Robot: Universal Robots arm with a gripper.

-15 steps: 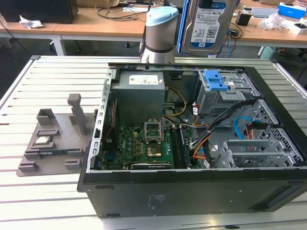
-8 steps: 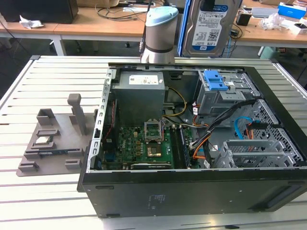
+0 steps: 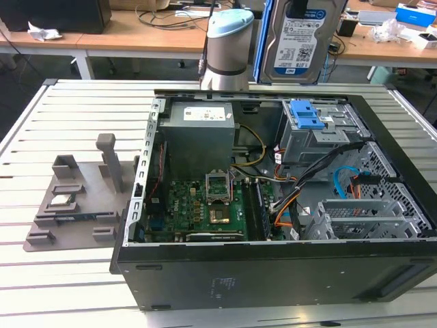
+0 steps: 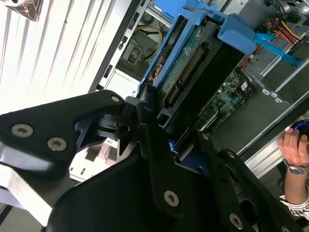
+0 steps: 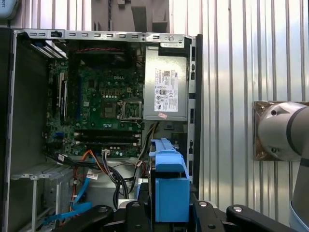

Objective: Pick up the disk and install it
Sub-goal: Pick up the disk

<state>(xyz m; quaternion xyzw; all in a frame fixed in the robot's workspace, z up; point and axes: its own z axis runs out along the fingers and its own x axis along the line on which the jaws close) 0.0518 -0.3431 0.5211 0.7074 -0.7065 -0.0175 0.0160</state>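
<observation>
The disk (image 3: 300, 34), silver-grey with a blue-and-white label and a blue plastic frame, hangs upright in the air above the far edge of the open computer case (image 3: 273, 273). In the second wrist view my gripper (image 4: 169, 137) is shut on the disk (image 4: 193, 53), its black fingers (image 4: 145, 116) clamping the blue-framed edges. The first wrist view looks down past the gripper (image 5: 169, 210) and the disk's blue frame (image 5: 169, 183) into the case. Below the disk sits the drive cage with a blue latch (image 3: 308, 117).
Inside the case lie the motherboard (image 3: 205, 205), the grey power supply (image 3: 201, 126) and loose orange and blue cables (image 3: 341, 181). A grey fixture (image 3: 68, 198) holding a small silver chip (image 3: 63, 200) stands at the exterior view's left. A person's hand (image 4: 292, 145) shows beside the case.
</observation>
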